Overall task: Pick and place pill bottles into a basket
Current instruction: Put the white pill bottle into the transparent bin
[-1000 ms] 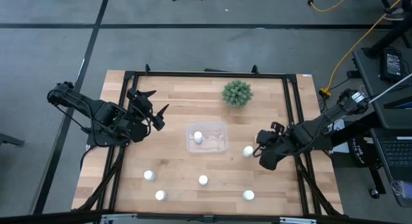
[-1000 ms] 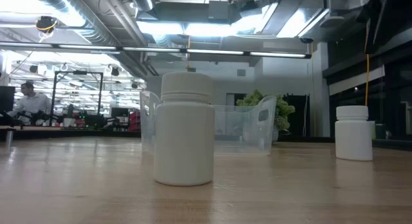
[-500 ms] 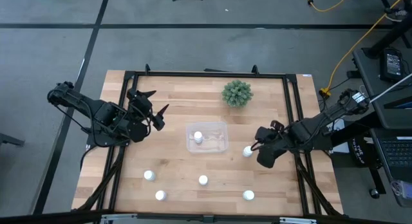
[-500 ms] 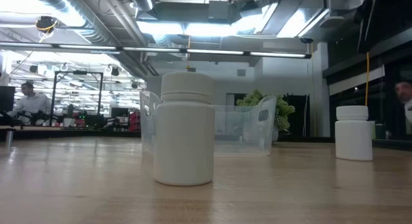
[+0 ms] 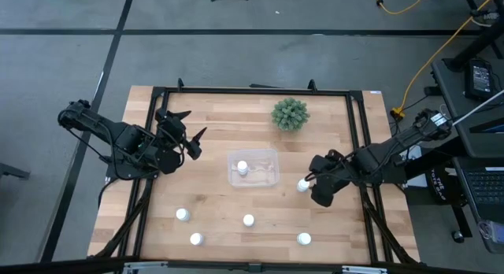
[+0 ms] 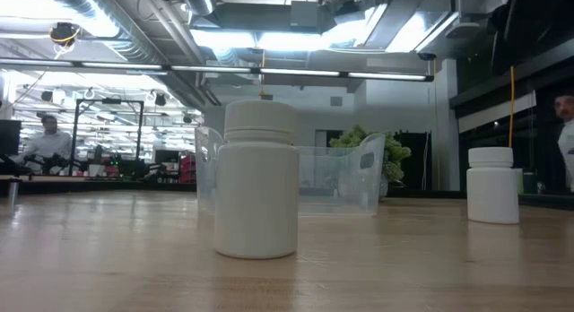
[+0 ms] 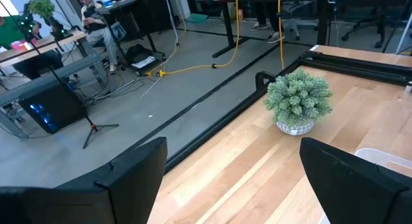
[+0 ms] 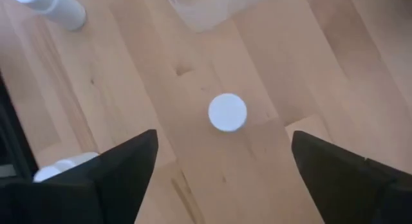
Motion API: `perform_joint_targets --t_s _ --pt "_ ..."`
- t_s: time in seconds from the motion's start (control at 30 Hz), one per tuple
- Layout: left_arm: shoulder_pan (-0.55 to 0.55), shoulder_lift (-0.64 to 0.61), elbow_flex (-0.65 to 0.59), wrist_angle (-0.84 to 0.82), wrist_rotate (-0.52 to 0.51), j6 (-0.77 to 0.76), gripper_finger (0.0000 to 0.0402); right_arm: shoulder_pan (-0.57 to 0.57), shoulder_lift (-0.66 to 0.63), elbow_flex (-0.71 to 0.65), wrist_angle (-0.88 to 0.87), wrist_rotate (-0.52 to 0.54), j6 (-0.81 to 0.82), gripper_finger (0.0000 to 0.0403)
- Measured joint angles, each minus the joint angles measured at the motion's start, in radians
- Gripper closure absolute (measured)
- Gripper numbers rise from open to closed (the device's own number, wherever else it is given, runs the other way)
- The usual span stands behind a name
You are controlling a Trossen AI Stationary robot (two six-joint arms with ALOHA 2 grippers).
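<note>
One pill bottle (image 5: pixel 303 184) stands on the table just right of the clear basket (image 5: pixel 264 177); in the right wrist view I see its round cap (image 8: pixel 227 112) from above. My right gripper (image 8: pixel 224 143) hangs open over it, one finger on either side, touching nothing. Another bottle (image 5: pixel 242 168) stands inside the basket. Several more bottles stand near the front edge (image 5: pixel 249 220). My left gripper (image 5: pixel 187 134) waits open at the table's left, above the wood.
A green spiky plant (image 5: pixel 290 114) stands at the far edge behind the basket. A black frame rail (image 5: pixel 356 132) runs along the table's sides. In the low view a bottle (image 6: pixel 258 179) stands in front of the basket (image 6: pixel 341 177). People show in the room beyond.
My right gripper has moved a little toward the table's left, over the bottle beside the basket, and has opened. The bottle stays where it was.
</note>
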Motion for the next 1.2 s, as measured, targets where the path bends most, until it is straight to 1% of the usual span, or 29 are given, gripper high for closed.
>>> perform_joint_targets --t_s 0.27,0.43,0.6,0.93,1.07,1.2 --pt "0.000 0.000 0.000 0.000 0.000 -0.002 0.0054 -0.023 0.082 0.001 0.059 -0.003 -0.065 0.0048" --pt "0.000 0.000 0.000 0.000 0.041 -0.010 0.0054 -0.049 0.141 0.001 0.049 -0.063 -0.094 0.0048" --pt "0.000 0.000 0.000 0.000 0.052 -0.016 0.0054 -0.078 0.187 0.001 0.055 -0.115 -0.118 0.0048" --pt "-0.001 0.000 0.000 0.000 0.061 -0.018 0.0054 -0.139 0.240 -0.003 0.046 -0.120 -0.166 0.0048" --pt "-0.001 0.000 0.000 0.000 0.066 -0.018 0.0054 -0.156 0.241 -0.054 0.075 -0.157 -0.164 0.0048" --pt "-0.001 0.000 0.000 0.000 0.098 0.002 0.0054 -0.156 0.241 -0.116 0.111 -0.168 -0.140 0.0048"
